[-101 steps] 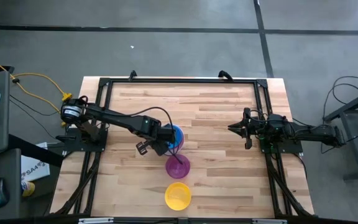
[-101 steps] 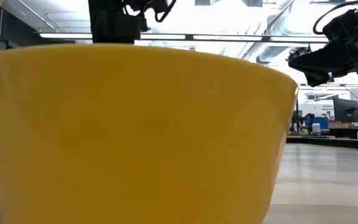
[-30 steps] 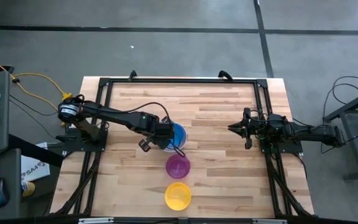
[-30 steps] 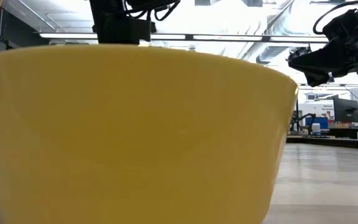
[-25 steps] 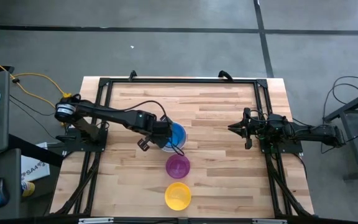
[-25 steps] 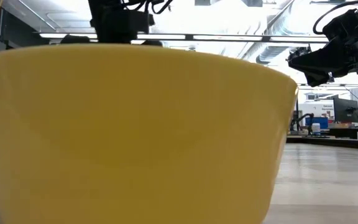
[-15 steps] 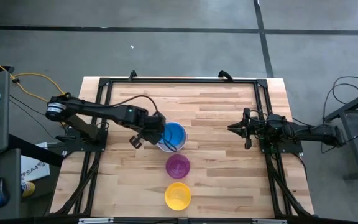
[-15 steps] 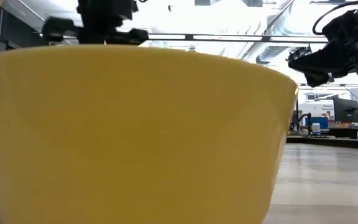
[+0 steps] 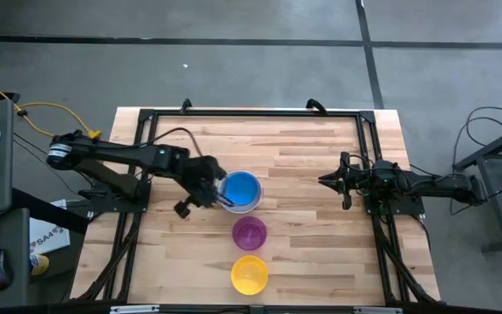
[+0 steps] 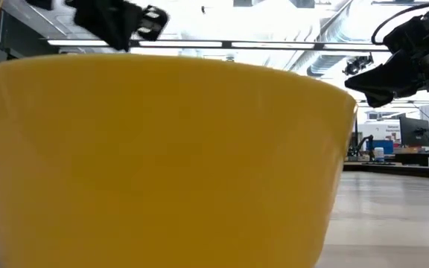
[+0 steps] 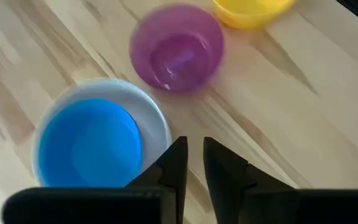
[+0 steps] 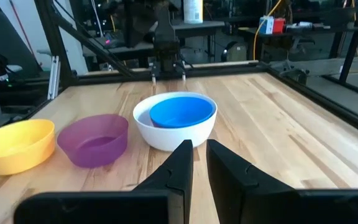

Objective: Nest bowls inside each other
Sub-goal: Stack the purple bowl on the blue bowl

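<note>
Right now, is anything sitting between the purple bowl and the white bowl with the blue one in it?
Nothing visible. The purple bowl sits just beside the white bowl holding the blue bowl, with only bare table between. The left pincer is at the white bowl's left side, off that path.

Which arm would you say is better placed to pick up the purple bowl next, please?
Probably the left. Its gripper hovers beside the white bowl holding the blue bowl, close to the purple bowl. The right gripper waits far off at the table's right side.
</note>
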